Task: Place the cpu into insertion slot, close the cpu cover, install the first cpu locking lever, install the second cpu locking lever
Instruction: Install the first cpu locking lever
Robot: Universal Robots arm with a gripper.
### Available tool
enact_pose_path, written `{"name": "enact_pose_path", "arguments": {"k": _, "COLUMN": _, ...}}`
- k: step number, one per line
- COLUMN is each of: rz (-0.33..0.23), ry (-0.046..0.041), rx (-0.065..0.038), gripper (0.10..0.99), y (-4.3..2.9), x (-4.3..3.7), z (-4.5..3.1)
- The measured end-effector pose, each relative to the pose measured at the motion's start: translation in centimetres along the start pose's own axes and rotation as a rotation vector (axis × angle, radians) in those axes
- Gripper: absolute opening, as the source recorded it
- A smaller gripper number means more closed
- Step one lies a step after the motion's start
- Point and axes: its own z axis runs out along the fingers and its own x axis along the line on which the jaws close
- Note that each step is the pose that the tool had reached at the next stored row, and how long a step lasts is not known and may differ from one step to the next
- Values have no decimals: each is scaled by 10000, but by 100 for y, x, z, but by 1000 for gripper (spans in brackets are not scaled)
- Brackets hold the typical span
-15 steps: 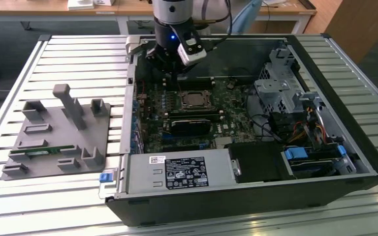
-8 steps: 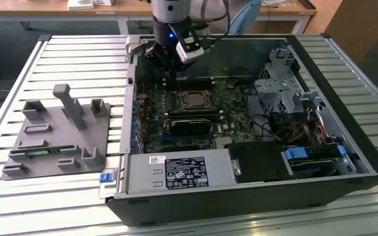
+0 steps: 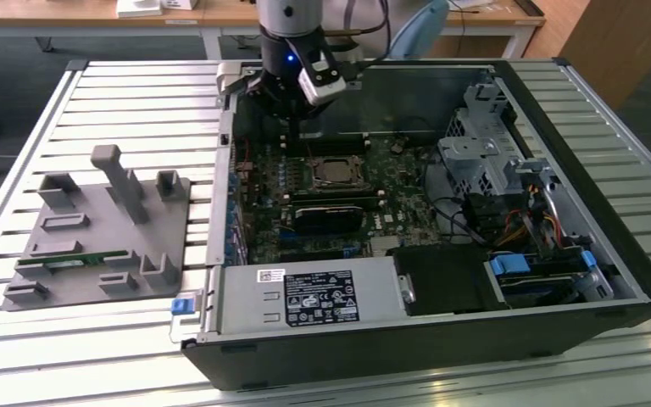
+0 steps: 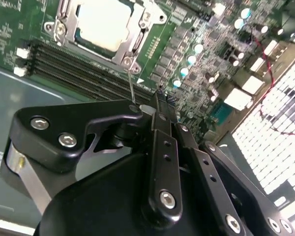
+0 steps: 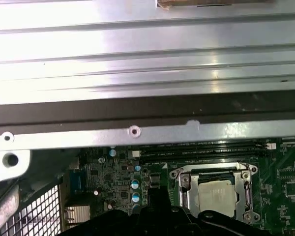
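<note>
The cpu (image 4: pixel 104 22) lies in the insertion slot (image 3: pixel 331 172), its silvery top showing in both wrist views (image 5: pixel 216 194). The cpu cover (image 4: pixel 138 43) lies flat around the chip as a metal frame (image 5: pixel 185 189). A thin wire locking lever (image 4: pixel 132 87) rises from the socket's corner and ends close to my fingertips. My gripper (image 4: pixel 159 100) hangs over the motherboard just beside the socket, its black fingers (image 4: pixel 163 142) closed together with nothing between them. In the exterior view the gripper (image 3: pixel 295 129) is at the far side of the socket, inside the open case.
Memory slots (image 4: pixel 83 69) run along the socket. The case's metal wall (image 5: pixel 137 131) is close behind the gripper. A silvery power supply (image 3: pixel 308 298), drive cage (image 3: pixel 478 161) and cables (image 3: pixel 529 222) fill the case. A grey fixture plate (image 3: pixel 94 242) lies at the exterior view's left.
</note>
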Motion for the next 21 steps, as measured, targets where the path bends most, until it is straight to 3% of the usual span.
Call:
{"name": "enact_pose_path", "arguments": {"k": 7, "rz": -12, "ry": 1, "rx": -1, "gripper": 106, "y": 51, "x": -47, "z": 8}}
{"name": "enact_pose_path", "arguments": {"k": 18, "rz": -12, "ry": 18, "rx": 0, "gripper": 106, "y": 84, "x": -407, "z": 23}}
{"name": "enact_pose_path", "arguments": {"k": 20, "rz": -11, "ry": 21, "rx": -43, "gripper": 106, "y": 83, "x": -407, "z": 24}}
{"name": "enact_pose_path", "arguments": {"k": 21, "rz": -9, "ry": 33, "rx": -194, "gripper": 106, "y": 82, "x": -407, "z": 25}}
